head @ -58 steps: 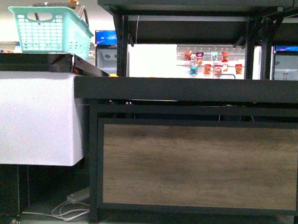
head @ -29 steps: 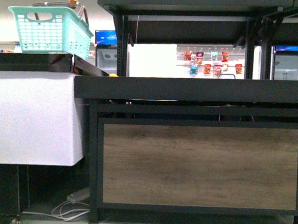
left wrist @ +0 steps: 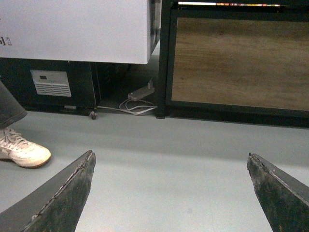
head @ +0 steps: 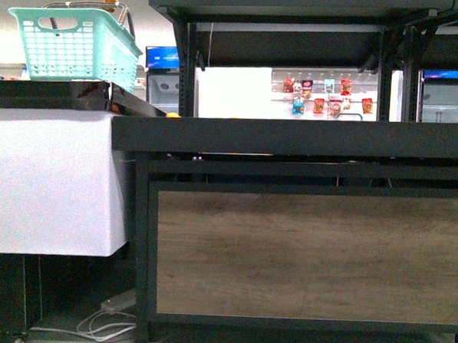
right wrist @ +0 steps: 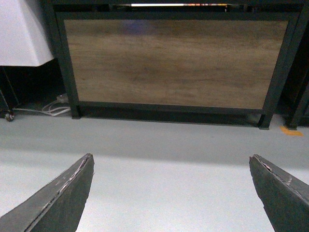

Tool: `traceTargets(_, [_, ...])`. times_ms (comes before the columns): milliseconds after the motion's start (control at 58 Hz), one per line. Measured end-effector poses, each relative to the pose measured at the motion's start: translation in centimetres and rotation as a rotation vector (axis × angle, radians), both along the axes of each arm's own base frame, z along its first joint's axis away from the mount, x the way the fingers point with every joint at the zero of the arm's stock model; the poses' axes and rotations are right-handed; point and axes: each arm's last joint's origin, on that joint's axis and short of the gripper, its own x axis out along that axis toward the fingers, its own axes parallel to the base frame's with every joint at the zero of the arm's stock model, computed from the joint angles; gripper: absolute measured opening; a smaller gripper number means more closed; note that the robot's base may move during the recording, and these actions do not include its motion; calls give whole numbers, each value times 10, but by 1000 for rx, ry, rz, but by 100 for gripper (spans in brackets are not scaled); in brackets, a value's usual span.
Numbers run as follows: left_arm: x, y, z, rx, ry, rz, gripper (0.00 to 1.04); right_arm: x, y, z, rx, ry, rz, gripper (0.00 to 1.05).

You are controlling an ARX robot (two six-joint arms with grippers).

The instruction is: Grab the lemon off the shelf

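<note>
No legible text anywhere: only tiny unreadable marks on the white cabinet (left wrist: 72, 29), a blurred blue sign (head: 162, 57)

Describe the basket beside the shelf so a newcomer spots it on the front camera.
The black shelf with its wood-grain panel fills most of the front view. Left of it stands a white-sided unit, and the basket sits on the dark top above that. It is the only mint-green thing there, with lattice walls and wire handles.
</note>
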Motion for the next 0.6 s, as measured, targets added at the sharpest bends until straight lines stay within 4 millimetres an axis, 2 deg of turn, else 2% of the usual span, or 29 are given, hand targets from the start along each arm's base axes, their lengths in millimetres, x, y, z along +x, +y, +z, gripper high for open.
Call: traceTargets(603, [0, 0, 0, 0, 0, 0, 97, 0, 0, 0, 0, 0, 0, 97])
